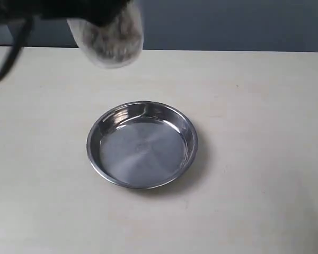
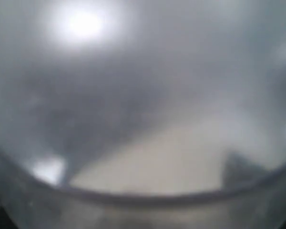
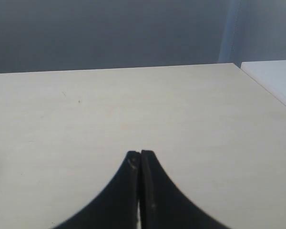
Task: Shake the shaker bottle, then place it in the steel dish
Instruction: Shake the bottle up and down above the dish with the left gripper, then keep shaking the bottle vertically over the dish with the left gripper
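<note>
The shaker bottle [image 1: 110, 37] hangs blurred in the air at the top left of the exterior view, its frosted body showing brown granules. The dark left arm at the frame's top edge holds it, so my left gripper is shut on it, though its fingers are hidden. In the left wrist view the bottle's [image 2: 143, 95] frosted wall fills the picture, out of focus. The steel dish [image 1: 186, 129] lies empty on the table, below and to the right of the bottle. My right gripper [image 3: 140, 155] is shut on nothing over bare tabletop and does not show in the exterior view.
A pale wooden table [image 1: 265, 159] spans the scene, with a grey wall behind. In the right wrist view the table's far edge and right corner [image 3: 233, 64] show, with a white surface [image 3: 276, 76] beyond.
</note>
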Robot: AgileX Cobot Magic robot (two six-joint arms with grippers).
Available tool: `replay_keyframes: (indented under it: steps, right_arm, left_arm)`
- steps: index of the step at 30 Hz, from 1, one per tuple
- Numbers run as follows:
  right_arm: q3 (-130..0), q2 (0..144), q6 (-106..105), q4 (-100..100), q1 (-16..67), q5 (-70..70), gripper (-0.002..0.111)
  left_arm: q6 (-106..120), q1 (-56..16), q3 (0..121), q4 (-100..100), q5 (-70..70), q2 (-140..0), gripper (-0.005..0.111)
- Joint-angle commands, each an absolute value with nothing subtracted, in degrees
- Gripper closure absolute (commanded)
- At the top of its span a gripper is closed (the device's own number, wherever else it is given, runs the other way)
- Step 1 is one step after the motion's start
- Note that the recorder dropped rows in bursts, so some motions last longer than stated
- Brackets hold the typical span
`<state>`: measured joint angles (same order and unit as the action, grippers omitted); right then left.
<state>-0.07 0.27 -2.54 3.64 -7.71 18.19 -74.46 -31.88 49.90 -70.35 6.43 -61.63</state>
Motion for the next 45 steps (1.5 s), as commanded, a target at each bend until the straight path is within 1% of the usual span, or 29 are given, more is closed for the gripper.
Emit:
replay_keyframes:
  steps: [1,2,4,6,7,10,12,15,17,18,21,22,24,25,27,28,30,32,33,35,37,39,41,43,45]
  right_arm:
    - [0.0,0.0,-2.57,3.5,-7.91,17.51,0.109]
    - [0.0,0.0,-2.57,3.5,-7.91,17.51,0.109]
    - [0.0,0.0,-2.57,3.5,-7.91,17.51,0.109]
    - [0.0,0.0,-2.57,3.5,-7.91,17.51,0.109]
    - [0.0,0.0,-2.57,3.5,-7.91,17.51,0.109]
    - [0.0,0.0,-2.57,3.5,-7.91,17.51,0.109]
    - [0.0,0.0,-2.57,3.5,-7.91,17.51,0.109]
    - [0.0,0.0,-2.57,3.5,-7.91,17.51,0.109]
    - [0.0,0.0,-2.57,3.5,-7.91,17.51,0.109]
    - [0.0,0.0,-2.57,3.5,-7.91,17.51,0.109]
    - [0.0,0.0,-2.57,3.5,-7.91,17.51,0.109]
    - [0.0,0.0,-2.57,3.5,-7.91,17.51,0.109]
    - [0.0,0.0,-2.57,3.5,-7.91,17.51,0.109]
    - [0.0,0.0,-2.57,3.5,-7.91,17.51,0.109]
    - [0.0,0.0,-2.57,3.5,-7.91,17.51,0.109]
    - [0.0,0.0,-2.57,3.5,-7.91,17.51,0.109]
    - [0.0,0.0,-2.57,3.5,-7.91,17.51,0.109]
    - [0.0,0.0,-2.57,3.5,-7.91,17.51,0.109]
    - [0.0,0.0,-2.57,3.5,-7.91,17.51,0.109]
    - [0.0,0.0,-2.57,3.5,-7.91,17.51,0.109]
    - [0.0,0.0,-2.57,3.5,-7.91,17.51,0.109]
    - [0.0,0.0,-2.57,3.5,-7.91,17.51,0.109]
    - [0.0,0.0,-2.57,3.5,-7.91,17.51,0.109]
    - [0.0,0.0,-2.57,3.5,-7.91,17.51,0.109]
    - [0.0,0.0,-2.57,3.5,-7.91,17.51,0.109]
  left_arm:
    - [-77.57,-32.18,37.79,-69.22,6.64,-71.04,0.106]
    - [-77.54,-32.18,38.34,-68.73,7.56,-70.66,0.106]
    - [-75.81,-32.18,43.68,-69.1,11.7,-65.31,0.106]
    - [-72.88,-32.18,48.24,-69.48,10.74,-62.11,0.106]
    - [-73.81,-32.18,47.72,-69.24,9.99,-62.29,0.106]
    - [-75.68,-32.18,38.83,-68.86,9.64,-69.1,0.106]
    - [-76.46,-32.18,37.7,-68.75,10.78,-71.75,0.106]
    - [-71.94,-32.18,47.1,-69.66,12.63,-65.05,0.106]
    - [-71.22,-32.18,51.14,-68.9,8.27,-63.11,0.106]
    - [-72.65,-32.18,50.33,-67.58,7.09,-63.54,0.106]
    - [-74.7,-32.18,39.75,-67.27,9.59,-70.85,0.106]
    - [-74.86,-32.18,38.73,-66.45,10.78,-73.16,0.106]
    - [-74.59,-32.18,41.16,-65.39,13.73,-71.27,0.106]
    - [-72.56,-32.18,45.26,-66.13,14.5,-68.52,0.106]
    - [-69.48,-32.18,50.67,-67.59,12.23,-65.13,0.106]
    - [-71.05,-32.18,51.54,-67.41,10.6,-64.82,0.106]
    - [-74.17,-32.18,46.6,-67.94,9.85,-66.93,0.106]
    - [-74.72,-32.18,39.13,-68.06,10.27,-72.31,0.106]
    - [-75.28,-32.18,37.47,-67.82,10.15,-74.73,0.106]
    - [-79.7,-31.94,38.31,-67.16,10.91,-74.13,0.106]
    - [-78.43,-31.94,43.82,-67.92,13.12,-69.25,0.106]
    - [-76.12,-31.94,48.16,-68.79,9.96,-66.17,0.106]
    - [-76.12,-32.18,46.46,-67.31,7.01,-67.0,0.106]
    - [-75.93,-32.18,41.47,-67.34,6.66,-71.79,0.106]
    - [-76.16,-32.18,41.08,-67.44,6.54,-74.0,0.106]
